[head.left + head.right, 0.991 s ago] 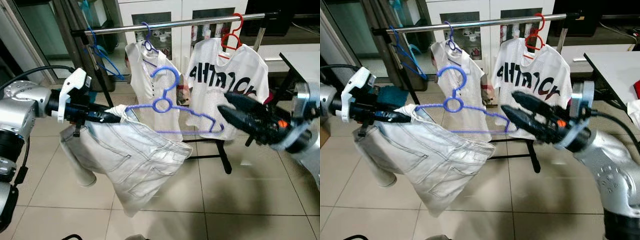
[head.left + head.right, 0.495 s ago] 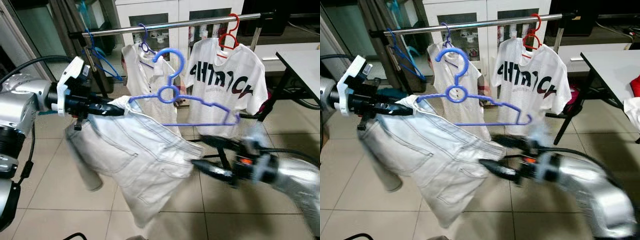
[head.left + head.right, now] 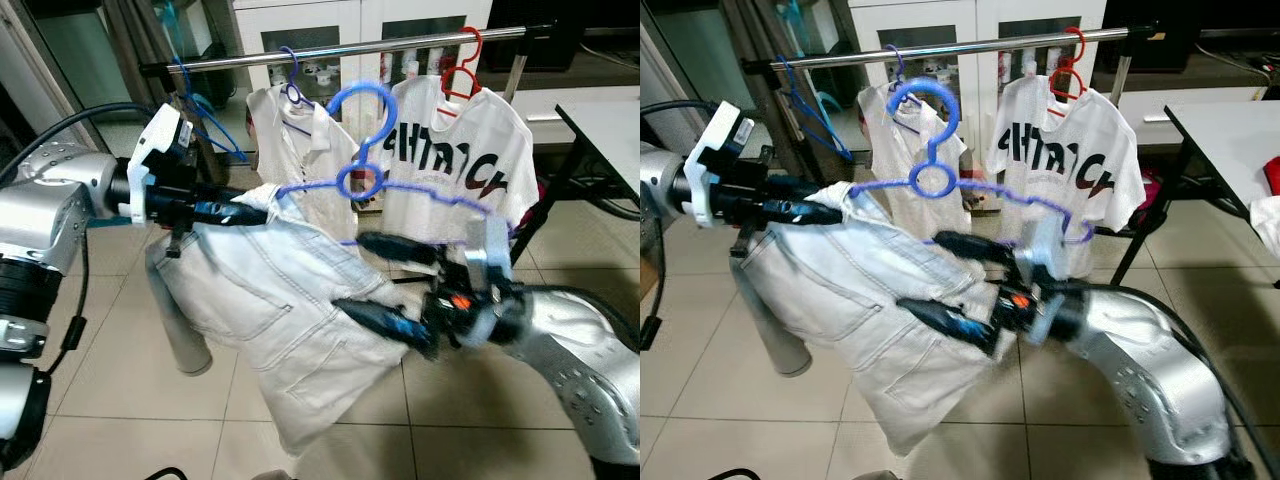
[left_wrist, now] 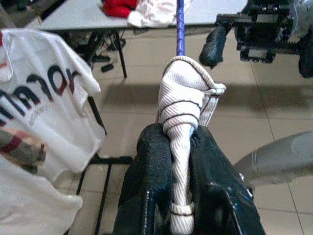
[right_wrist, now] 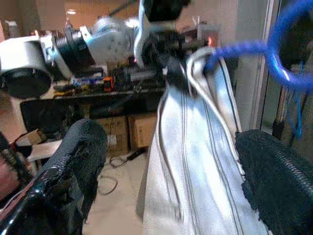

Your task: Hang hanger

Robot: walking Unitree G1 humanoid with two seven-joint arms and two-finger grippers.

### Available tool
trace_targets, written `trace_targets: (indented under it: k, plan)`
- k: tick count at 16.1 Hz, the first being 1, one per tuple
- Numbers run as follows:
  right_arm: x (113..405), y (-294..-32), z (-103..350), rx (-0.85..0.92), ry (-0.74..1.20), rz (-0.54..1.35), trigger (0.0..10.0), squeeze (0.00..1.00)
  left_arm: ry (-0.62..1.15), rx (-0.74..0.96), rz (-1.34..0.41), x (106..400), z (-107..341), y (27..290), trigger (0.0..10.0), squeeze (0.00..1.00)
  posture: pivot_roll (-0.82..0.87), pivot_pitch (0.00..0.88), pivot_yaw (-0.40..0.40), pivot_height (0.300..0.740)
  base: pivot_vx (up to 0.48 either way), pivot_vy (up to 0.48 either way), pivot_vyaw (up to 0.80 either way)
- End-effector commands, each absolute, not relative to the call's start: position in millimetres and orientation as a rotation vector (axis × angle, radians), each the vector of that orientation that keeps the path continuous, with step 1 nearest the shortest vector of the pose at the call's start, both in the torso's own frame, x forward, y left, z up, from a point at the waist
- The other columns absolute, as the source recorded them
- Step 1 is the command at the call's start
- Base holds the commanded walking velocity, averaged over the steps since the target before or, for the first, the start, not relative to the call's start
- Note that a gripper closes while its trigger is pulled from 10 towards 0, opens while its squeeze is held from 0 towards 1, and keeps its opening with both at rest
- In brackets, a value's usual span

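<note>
Overhead, a shiny metal rail (image 3: 350, 48), below it a blue plastic hanger (image 3: 362, 150) draped with pale denim shorts (image 3: 290, 320), left gripper (image 3: 238, 213) pinching bunched waistband, right gripper (image 3: 385, 280) spread wide around the cloth.

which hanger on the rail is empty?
The blue hanger at the rail's left end; the blue-purple hanger and red hanger each carry a white shirt.

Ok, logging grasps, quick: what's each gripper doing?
Left gripper: shut on the jeans at the hanger.
Right gripper: open, around the jeans.
</note>
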State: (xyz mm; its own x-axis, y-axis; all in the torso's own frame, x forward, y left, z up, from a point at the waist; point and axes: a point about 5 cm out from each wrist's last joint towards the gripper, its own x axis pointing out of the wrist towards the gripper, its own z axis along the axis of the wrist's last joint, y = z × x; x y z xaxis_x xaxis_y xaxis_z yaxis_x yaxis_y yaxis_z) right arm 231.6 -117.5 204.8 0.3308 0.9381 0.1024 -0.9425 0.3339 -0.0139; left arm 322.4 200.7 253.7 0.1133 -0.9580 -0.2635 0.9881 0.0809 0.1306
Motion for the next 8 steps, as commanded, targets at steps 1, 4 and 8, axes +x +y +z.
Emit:
trace_targets:
  k: [1, 4, 8]
  plan:
    - [230.6, -112.4, 211.2, 0.021, -0.137, 1.231, 10.0, 0.33, 0.056, 0.315, -1.445, 320.6, 266.1, 203.2, 0.0, 0.00, -0.10, 0.000, 0.151, 0.740, 0.000, 0.000, 0.00]
    - [245.8, -94.5, 208.3, -0.106, -0.182, 1.158, 10.0, 0.00, 0.041, 0.309, -1.455, 321.1, 268.9, 196.5, 0.0, 0.00, -0.10, 0.000, 0.153, 0.740, 0.000, 0.000, 0.00]
    - [252.7, -87.6, 210.5, -0.168, -0.223, 1.157, 10.0, 0.00, 0.032, 0.306, -1.454, 321.3, 270.9, 193.4, 0.0, 0.00, -0.09, 0.000, 0.150, 0.740, 0.000, 0.000, 0.00]
